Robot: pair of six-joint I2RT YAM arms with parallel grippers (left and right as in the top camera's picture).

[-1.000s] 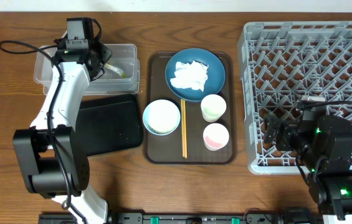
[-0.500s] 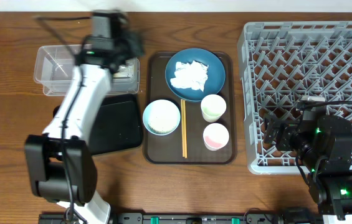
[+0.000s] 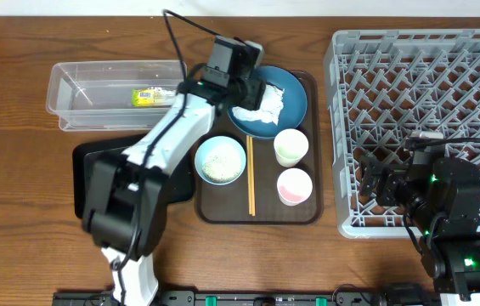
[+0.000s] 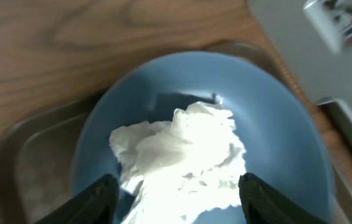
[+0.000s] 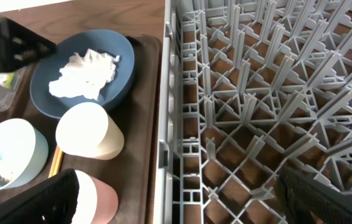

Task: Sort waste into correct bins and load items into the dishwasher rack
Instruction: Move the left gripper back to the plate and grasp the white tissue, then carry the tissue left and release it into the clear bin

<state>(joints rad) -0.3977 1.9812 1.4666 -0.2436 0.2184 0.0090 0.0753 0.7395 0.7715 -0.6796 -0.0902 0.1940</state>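
Observation:
My left gripper (image 3: 251,88) is open above the large dark blue bowl (image 3: 289,89). In the left wrist view its fingers (image 4: 179,202) straddle the crumpled white paper (image 4: 182,149) lying in that bowl (image 4: 288,124). A yellow-green printed wrapper (image 3: 150,98) lies in the clear tub (image 3: 78,106). The black tray (image 3: 91,174) sits in front of the tub, partly under my arm. The small light-blue bowl (image 3: 221,160) holds rice grains. Two cups (image 3: 290,146) (image 3: 295,185) and the chopsticks (image 3: 251,174) are beside it. My right gripper (image 3: 371,183) is open and empty over the front left of the grey rack (image 3: 426,93).
The bowls, cups and chopsticks all rest on a dark brown serving tray (image 3: 210,208) between the bins and the rack. The right wrist view shows the rack's pegs (image 5: 256,93) and the tray's edge close to its left wall.
My left arm swung right from the clear tub to over the dark blue bowl. The yellow-green wrapper now lies loose in the tub. The right arm has not moved.

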